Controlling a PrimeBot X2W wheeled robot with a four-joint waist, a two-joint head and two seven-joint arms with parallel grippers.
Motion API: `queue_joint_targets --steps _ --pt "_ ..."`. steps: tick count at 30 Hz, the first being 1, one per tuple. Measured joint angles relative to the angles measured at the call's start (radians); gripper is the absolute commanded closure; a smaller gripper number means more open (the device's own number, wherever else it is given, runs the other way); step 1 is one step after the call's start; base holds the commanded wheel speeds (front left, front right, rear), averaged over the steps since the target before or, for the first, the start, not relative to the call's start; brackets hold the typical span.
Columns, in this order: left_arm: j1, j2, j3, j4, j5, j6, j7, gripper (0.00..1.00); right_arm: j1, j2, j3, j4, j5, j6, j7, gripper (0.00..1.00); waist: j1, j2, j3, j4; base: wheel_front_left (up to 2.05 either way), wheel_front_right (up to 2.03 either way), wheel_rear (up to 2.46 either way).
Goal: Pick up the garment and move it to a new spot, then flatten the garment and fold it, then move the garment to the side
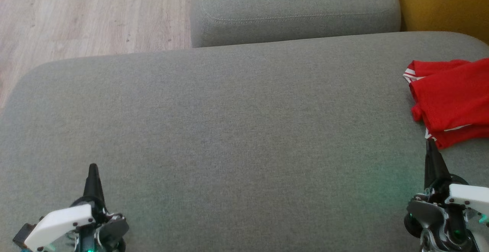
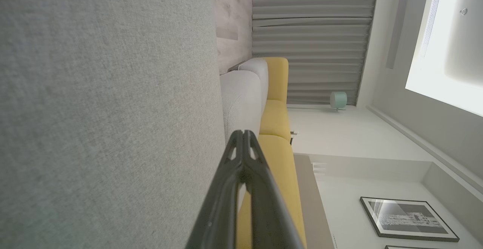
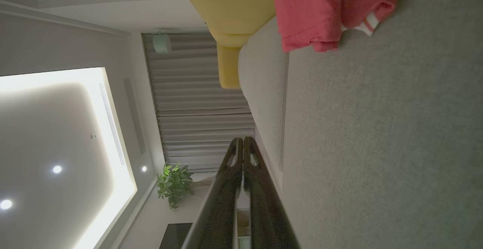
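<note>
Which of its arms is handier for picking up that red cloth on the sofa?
Probably the right. Its right tool, shut, points at the red garment just ahead of its tip, while the left tool sits far across the grey cushion.

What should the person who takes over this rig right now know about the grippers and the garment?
Left gripper: shut, empty, over the near left part of the grey cushion.
Right gripper: shut, holds nothing, its tip close to the near edge of the red garment; whether it touches cannot be told.
Garment: a rumpled, layered bundle at the cushion's far right, partly cut off in the head view.
Done: unclear; the garment does not look neatly folded.
Left, probably: pick it up, move it, flatten, fold, set aside.
</note>
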Motion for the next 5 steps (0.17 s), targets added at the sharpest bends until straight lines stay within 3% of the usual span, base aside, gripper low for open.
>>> queue_joint_targets --steps 5 --pt "0.000 0.000 0.001 0.000 0.000 0.000 0.000 1.00 0.000 0.000 -0.001 0.000 0.000 0.000 0.003 1.00 0.0000 0.0000 0.000 0.000 0.00 0.00 0.00"
